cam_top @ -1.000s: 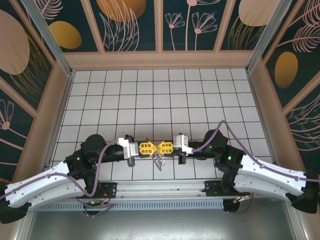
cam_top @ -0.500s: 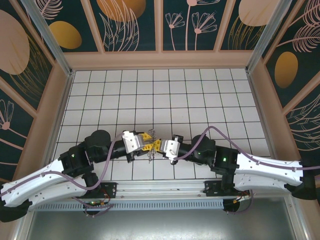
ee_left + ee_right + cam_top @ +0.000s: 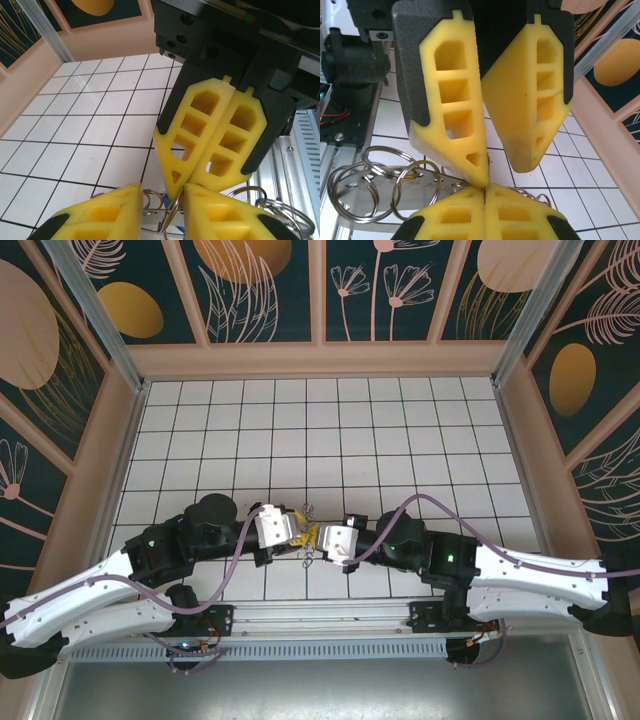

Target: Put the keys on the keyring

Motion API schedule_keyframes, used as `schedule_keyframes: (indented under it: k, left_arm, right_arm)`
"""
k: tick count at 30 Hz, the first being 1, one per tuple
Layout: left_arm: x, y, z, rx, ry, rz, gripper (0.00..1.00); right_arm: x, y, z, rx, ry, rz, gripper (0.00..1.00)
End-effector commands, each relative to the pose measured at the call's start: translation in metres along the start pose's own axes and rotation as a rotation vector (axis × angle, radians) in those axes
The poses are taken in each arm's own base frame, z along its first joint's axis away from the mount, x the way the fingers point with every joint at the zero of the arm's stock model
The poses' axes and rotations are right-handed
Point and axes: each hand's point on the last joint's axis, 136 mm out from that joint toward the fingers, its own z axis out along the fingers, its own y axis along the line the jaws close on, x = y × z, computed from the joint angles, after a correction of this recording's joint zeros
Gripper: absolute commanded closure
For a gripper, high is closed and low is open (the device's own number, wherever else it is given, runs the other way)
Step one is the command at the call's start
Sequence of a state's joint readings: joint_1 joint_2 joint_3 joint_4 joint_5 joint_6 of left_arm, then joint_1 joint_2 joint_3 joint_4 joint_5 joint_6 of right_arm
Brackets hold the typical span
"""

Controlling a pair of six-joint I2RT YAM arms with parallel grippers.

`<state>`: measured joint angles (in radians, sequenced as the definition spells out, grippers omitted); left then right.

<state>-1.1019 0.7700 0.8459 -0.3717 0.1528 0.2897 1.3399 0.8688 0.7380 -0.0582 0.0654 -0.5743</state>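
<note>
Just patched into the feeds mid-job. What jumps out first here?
Two yellow-fingered grippers meet tip to tip over the near middle of the white tiled table: the left gripper and the right gripper. Between them is a cluster of silver split rings on a flat metal tag. The right gripper's fingers are pressed together, while a ring wire runs through the gap between the left's.

Both arms angled inward, left hand (image 3: pixel 162 197) with fingers slightly apart, right hand (image 3: pixel 485 192) fingers pressed together, tip to tip.
</note>
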Motion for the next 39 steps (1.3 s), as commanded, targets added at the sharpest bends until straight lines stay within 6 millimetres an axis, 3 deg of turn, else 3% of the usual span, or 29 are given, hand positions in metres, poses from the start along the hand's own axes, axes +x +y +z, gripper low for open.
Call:
schedule_keyframes:
  k: [1, 5, 13, 20, 25, 27, 36, 39]
  left_arm:
    - [0.001, 0.004, -0.006, -0.02, 0.028, 0.022, 0.74]
    - [0.003, 0.003, -0.002, -0.011, 0.046, 0.033, 0.78]
    - [0.006, 0.002, 0.003, -0.004, 0.042, 0.047, 1.0]
    - [-0.008, 0.004, -0.004, -0.031, -0.057, 0.061, 1.0]
    - [-0.037, -0.002, -0.022, -0.021, -0.254, 0.062, 1.0]
    - [-0.042, -0.005, -0.024, -0.009, -0.299, 0.061, 1.0]
    - [-0.061, -0.016, -0.038, 0.043, -0.449, 0.058, 1.0]
    - [-0.065, -0.019, -0.042, 0.054, -0.475, 0.058, 1.0]
  right_arm:
    - [-0.04, 0.003, -0.013, -0.059, -0.124, -0.025, 1.0]
    - [-0.042, 0.007, -0.011, -0.084, -0.126, -0.036, 1.0]
    - [-0.057, 0.005, -0.023, -0.083, -0.2, -0.04, 1.0]
    - [-0.055, 0.003, -0.023, -0.065, -0.202, -0.013, 1.0]
    - [-0.048, 0.008, -0.016, -0.074, -0.206, 0.04, 0.79]
    - [-0.046, 0.009, -0.013, -0.077, -0.206, 0.053, 0.76]
    - [-0.038, 0.002, -0.01, -0.036, -0.193, 0.085, 0.78]
    - [-0.035, 0.0, -0.012, -0.023, -0.189, 0.097, 0.74]
